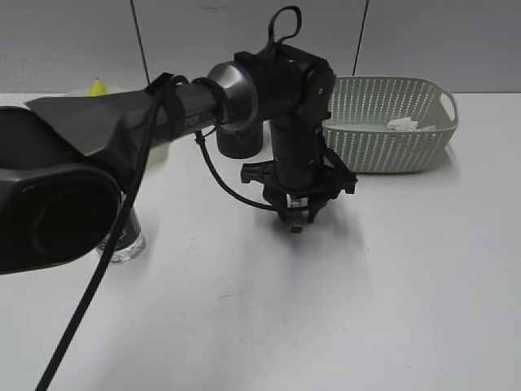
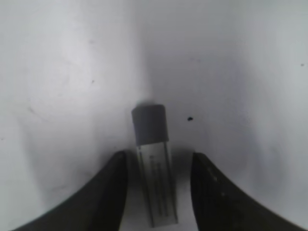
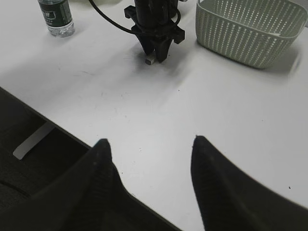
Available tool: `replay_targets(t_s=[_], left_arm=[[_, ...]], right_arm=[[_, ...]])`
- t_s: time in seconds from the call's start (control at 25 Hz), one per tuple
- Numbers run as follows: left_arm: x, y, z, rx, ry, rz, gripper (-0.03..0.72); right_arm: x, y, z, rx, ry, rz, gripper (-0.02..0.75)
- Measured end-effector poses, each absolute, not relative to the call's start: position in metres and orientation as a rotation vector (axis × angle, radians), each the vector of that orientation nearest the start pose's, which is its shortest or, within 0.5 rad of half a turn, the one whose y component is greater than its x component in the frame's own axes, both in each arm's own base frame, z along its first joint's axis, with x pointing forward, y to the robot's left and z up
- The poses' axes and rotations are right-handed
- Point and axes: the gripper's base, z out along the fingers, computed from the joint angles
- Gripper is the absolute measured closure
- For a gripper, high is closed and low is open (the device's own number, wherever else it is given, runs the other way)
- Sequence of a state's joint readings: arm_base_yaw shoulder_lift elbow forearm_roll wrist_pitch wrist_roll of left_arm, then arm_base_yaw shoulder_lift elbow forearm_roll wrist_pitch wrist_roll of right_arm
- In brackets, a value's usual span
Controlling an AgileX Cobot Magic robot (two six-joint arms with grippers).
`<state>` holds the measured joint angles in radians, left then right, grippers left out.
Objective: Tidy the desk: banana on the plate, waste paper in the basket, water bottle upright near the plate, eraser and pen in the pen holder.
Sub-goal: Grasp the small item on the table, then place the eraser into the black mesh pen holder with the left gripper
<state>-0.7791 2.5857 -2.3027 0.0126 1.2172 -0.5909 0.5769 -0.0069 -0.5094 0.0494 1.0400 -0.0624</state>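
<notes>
Currently the left gripper (image 1: 296,221) points straight down at the tabletop (image 1: 391,285), in front of the basket (image 1: 391,122) and a little to its left as the exterior camera sees it. In the left wrist view an eraser (image 2: 153,163), a pale block in a printed sleeve with a grey end showing, lies flat on the white surface between the two dark fingers (image 2: 108,192). A visible gap remains on each side of it, so the jaws are parted around the eraser and not pressing on it. The right wrist view shows the eraser's pale end at the tips of the same gripper.

The right gripper (image 3: 149,187) hangs over the near edge of the tabletop, well apart from the basket, its jaws spread with nothing between them.

The basket stands toward the far right of the tabletop. Inside it lies the waste paper (image 1: 404,125), white and crumpled, against the far wall.

The pen holder (image 1: 238,140) stands just left of the basket and is largely hidden behind the left arm. The water bottle (image 3: 56,17) stands upright far to the left of the basket; its cap is hidden behind the arm. Farther back on that side, the yellow tip of the banana (image 1: 98,86) shows above the arm, resting in the plate (image 1: 81,92), of which only a pale sliver is visible.
</notes>
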Motion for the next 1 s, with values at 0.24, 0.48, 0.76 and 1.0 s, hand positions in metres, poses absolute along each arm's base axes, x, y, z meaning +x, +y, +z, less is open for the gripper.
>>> replay_targets(t_s=[0.24,0.48,0.76,1.0], left_arm=[[0.371,-0.370,0.120,0.325,2.973,-0.082,0.437],[0.372,-0.370,0.121,0.412,2.961,-0.064,0.546],[0.377,-0.373,0.152,0.434,2.880,-0.140,0.546],[0.389,-0.347,0.233,0.348,2.742,-0.243,0.546]], right_arm=[[-0.007,0.000,0.282,-0.639,1.924,0.386,0.314],[-0.007,0.000,0.282,-0.639,1.924,0.386,0.314],[-0.007,0.000,0.282,-0.639,1.924,0.386,0.314],[-0.007,0.000,0.282,-0.639,1.924,0.386,0.314]])
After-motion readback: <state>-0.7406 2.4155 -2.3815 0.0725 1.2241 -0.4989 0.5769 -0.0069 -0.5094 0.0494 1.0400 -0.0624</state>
